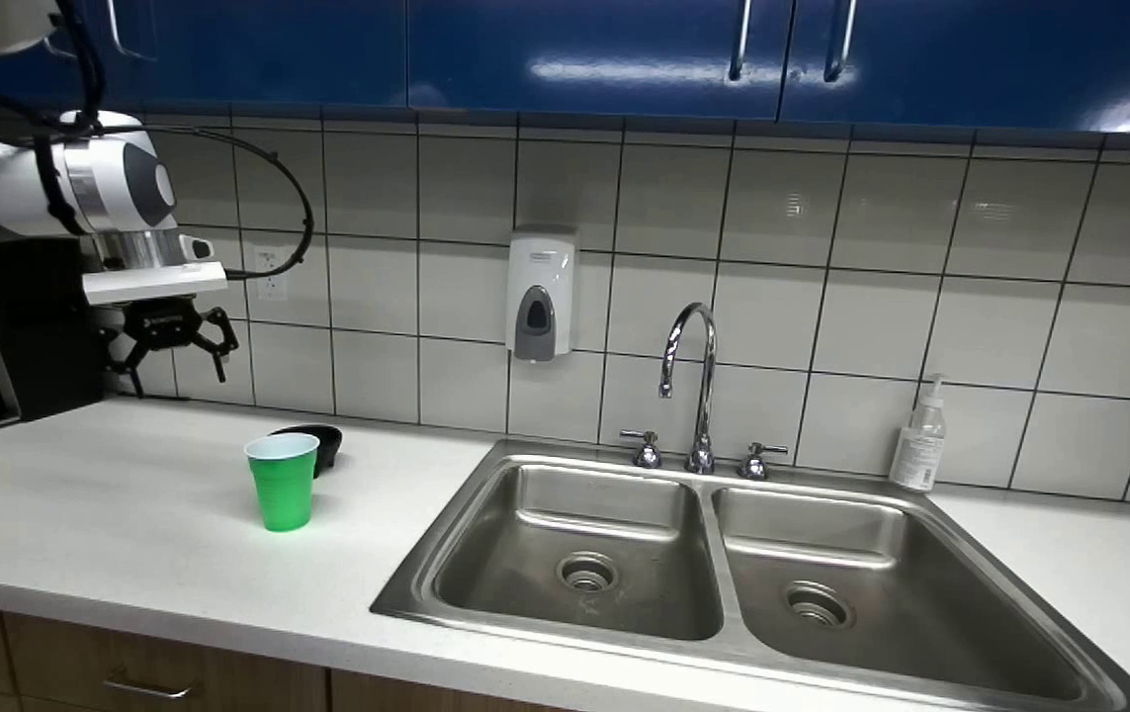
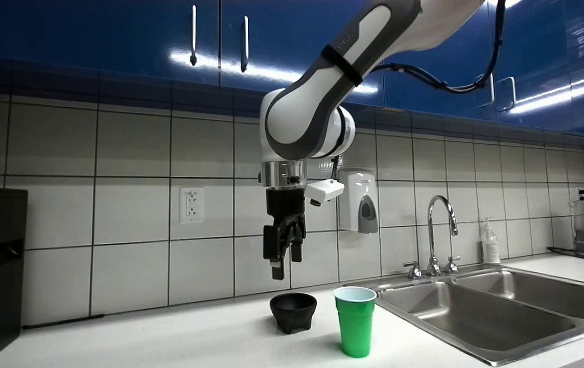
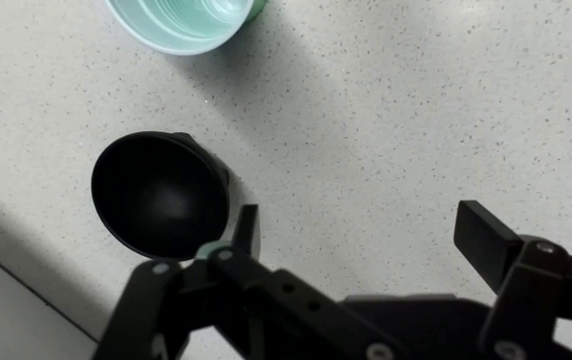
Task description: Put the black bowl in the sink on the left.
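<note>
Black bowl [image 2: 293, 313] stands upright on the worktop [image 2: 143, 340], left of the sink [image 1: 505, 559], near the green cup [image 2: 355, 327]; claw [image 3: 359, 217] hangs higher, gaping wide, nothing in it; bowl looks stiff, probably lightish, maybe slick; I'd pinch the rim, one finger inside.

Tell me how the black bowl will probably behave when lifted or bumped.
The black bowl is probably stiff: its round rim shows no sag. Bumped, it would likely slide rather than roll, since it stands upright on stubby feet. Its mostly dull outside suggests the claw may hold it without much slipping.
</note>
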`<state>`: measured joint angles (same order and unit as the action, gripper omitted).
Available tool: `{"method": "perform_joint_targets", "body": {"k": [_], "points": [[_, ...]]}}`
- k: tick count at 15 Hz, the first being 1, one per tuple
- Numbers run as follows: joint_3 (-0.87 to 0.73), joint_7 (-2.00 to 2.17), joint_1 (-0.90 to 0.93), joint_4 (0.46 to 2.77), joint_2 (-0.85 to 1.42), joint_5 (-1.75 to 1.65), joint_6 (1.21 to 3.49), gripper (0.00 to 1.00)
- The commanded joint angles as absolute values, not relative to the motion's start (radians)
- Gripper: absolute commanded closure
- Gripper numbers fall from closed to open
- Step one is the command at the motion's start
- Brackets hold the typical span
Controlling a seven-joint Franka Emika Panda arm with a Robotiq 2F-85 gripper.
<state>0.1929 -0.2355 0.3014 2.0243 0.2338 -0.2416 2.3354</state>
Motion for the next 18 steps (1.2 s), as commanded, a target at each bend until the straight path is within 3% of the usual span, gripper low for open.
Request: {"method": "perform_joint_targets", "body": {"k": [1, 18], "points": [[0.190, -0.198, 0.294, 1.928, 0.309, -0.279, 2.274, 0.00], [0.129, -0.182, 0.303, 1.655, 0.564, -0.278, 2.161, 0.00]]}}
